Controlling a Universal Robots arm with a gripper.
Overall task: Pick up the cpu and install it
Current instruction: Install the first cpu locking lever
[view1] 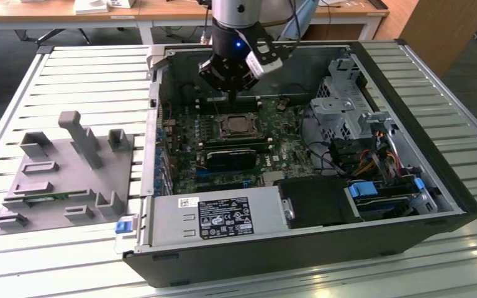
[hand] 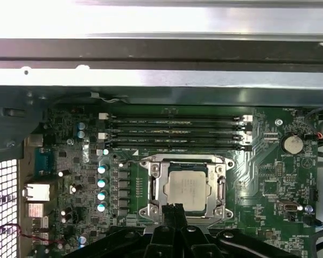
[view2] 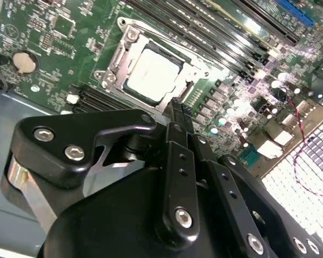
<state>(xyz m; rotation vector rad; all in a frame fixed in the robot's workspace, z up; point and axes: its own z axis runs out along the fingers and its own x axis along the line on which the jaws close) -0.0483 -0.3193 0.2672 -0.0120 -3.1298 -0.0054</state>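
Note:
The cpu (view1: 236,125) lies flat inside the metal socket frame on the motherboard of the open computer case (view1: 437,155), its silver top facing up. Both wrist views show the cpu (view2: 151,72) (hand: 187,188) sitting square in the frame. My gripper (view1: 231,93) hangs just above the board, on the far side of the socket in the exterior view. Its black fingers (view2: 176,105) (hand: 174,208) are pressed together with nothing between them, their tips close to the socket's edge and apart from the chip.
Memory slots (hand: 175,131) run beside the socket. A black card (view1: 230,158), the power supply (view1: 222,217) and a drive cage (view1: 346,93) with cables crowd the case. A grey fixture (view1: 64,174) stands on the slatted table at the exterior view's left.

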